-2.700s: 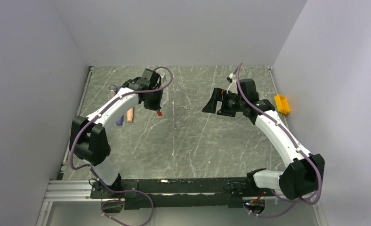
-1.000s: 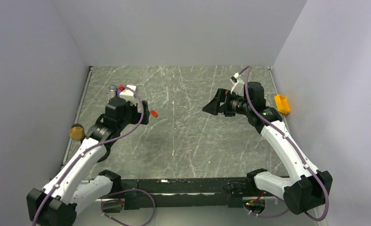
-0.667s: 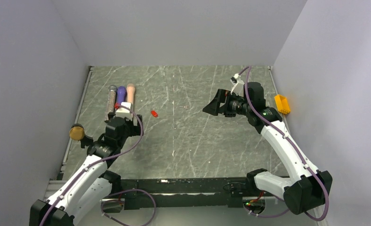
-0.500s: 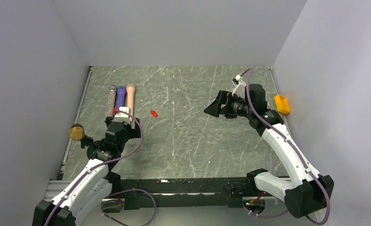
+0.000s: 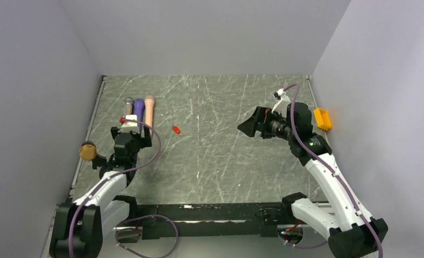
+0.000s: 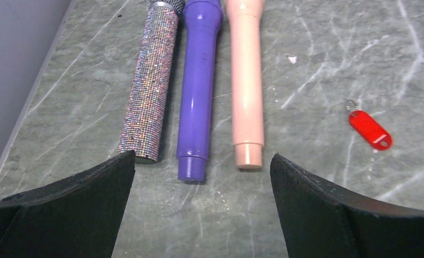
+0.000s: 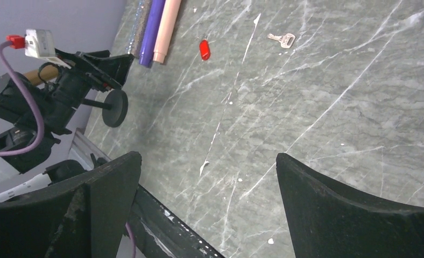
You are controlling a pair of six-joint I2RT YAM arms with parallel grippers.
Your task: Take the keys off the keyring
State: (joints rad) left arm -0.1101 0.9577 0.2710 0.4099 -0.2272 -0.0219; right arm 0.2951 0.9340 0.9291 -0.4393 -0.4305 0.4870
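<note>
The keyring (image 5: 175, 129) is lying flat on the table (image 5: 220, 161), at 2 o'clock from the left gripper (image 6: 202, 161) and 9 o'clock from the right gripper (image 7: 209, 156) in the top view, well apart from both. In the left wrist view, its thin ring is sitting at the tag's 11 o'clock end. In the right wrist view, 1 key (image 7: 282, 38) is lying loose at 3 o'clock from the tag, not touching it. Both grippers are hanging spread wide, pinching nothing. 3 tubes (image 6: 198, 86) are lying side by side at 12 o'clock from the left gripper.
</note>
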